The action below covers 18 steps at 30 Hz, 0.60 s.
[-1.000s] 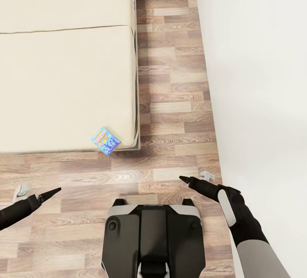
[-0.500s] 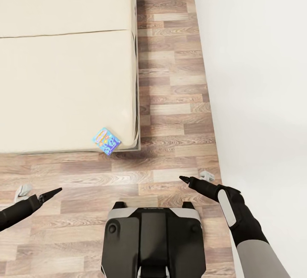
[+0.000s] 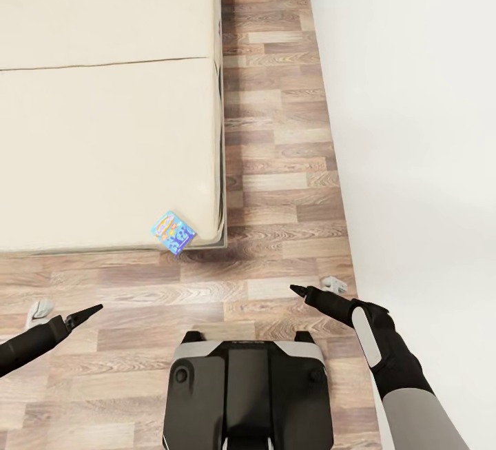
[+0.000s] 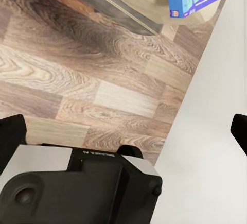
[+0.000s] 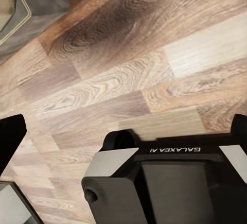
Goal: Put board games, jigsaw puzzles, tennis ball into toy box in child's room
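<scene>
My base (image 3: 248, 395) is black with a silver-grey frame and small white lettering. My right arm (image 3: 403, 381) has a grey sleeve, black wrist and pointed black fingers (image 3: 313, 295).

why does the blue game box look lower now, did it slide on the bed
No. The board game sits at the same near corner of the bed, overhanging its edge as before. Bed, seam and floor planks all shifted down the head view together, so the camera moved.

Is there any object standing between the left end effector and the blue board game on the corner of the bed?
Nothing visible does. Between the left end effector and the blue cartoon-printed board game box, which overhangs the near corner of the cream bed, lies only bare wood-plank floor.
</scene>
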Motion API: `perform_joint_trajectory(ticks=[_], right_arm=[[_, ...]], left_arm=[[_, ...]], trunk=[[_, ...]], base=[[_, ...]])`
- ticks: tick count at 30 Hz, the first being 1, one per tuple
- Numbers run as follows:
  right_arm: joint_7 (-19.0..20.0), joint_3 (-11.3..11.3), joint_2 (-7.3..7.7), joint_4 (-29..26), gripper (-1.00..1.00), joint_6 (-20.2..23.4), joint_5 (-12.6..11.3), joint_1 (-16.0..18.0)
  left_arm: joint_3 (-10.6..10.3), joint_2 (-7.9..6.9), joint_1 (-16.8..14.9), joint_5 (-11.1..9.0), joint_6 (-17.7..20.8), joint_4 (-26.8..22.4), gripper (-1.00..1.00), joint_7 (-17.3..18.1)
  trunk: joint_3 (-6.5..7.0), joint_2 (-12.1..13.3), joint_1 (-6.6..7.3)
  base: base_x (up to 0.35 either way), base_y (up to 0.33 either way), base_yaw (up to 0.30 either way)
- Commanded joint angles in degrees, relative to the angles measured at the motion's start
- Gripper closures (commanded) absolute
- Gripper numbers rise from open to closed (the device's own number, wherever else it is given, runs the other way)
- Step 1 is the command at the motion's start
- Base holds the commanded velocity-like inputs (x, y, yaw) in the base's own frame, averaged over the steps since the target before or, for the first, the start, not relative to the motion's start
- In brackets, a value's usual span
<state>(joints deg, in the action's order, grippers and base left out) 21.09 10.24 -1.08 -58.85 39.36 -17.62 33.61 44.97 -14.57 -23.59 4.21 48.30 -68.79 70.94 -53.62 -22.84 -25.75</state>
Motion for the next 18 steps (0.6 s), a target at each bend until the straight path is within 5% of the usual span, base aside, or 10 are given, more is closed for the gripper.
perform_joint_trajectory(ticks=[1, 18], right_arm=[[0.21, 0.26, -0.07, -0.04, -1.0, 0.39, -0.05, 0.04], [0.18, 0.26, -0.07, 0.0, -1.0, -0.06, -0.05, 0.05]], left_arm=[[0.12, 0.1, -0.06, 0.45, 0.57, -0.03, -1.0, 0.45], [-0.01, 0.38, -0.06, 0.51, 0.57, -0.03, -1.0, 0.07]], trunk=[[0.04, -0.09, -0.04], [1.63, -0.09, -0.04]], base=[[0.0, 0.0, 0.0], [0.0, 0.0, 0.0]])
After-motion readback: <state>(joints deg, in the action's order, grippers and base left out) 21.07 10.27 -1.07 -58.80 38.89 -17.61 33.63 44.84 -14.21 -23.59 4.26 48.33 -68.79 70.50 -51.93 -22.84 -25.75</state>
